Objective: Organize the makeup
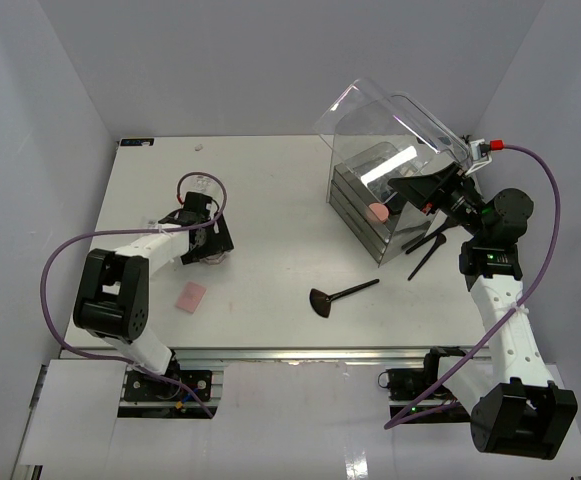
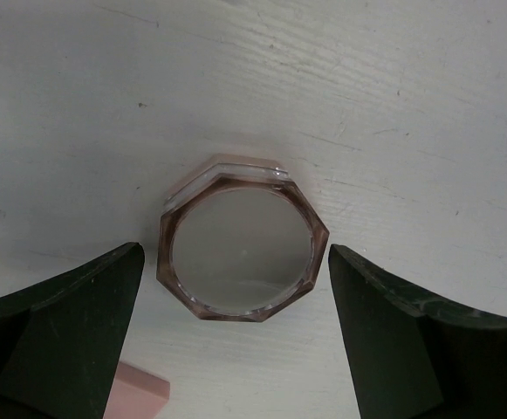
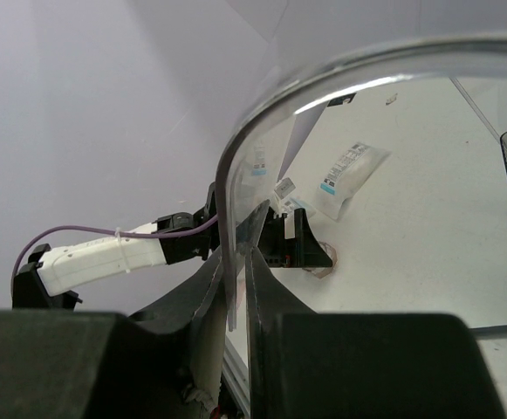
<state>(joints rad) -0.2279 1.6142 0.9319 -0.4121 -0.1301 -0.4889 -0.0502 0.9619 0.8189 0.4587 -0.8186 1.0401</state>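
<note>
An octagonal pink compact [image 2: 243, 253] with a mirror-like top lies on the white table between the fingers of my open left gripper [image 2: 236, 349]; the jaws stand wide on either side and do not touch it. A pink sponge block [image 1: 191, 296] lies near that arm, and its corner shows in the left wrist view [image 2: 135, 397]. My right gripper [image 3: 237, 262] is shut on the edge of the clear box's raised lid [image 1: 390, 125]. A black fan brush [image 1: 322, 302] and thin black brushes [image 1: 425, 250] lie in front of the box. White printed packets [image 3: 351, 175] lie beyond the left gripper.
The clear plastic box with drawers [image 1: 365, 205] stands at the back right with a pink item [image 1: 378, 212] inside. The left arm's purple cable [image 1: 60, 260] loops over the table's left side. White walls close in on both sides.
</note>
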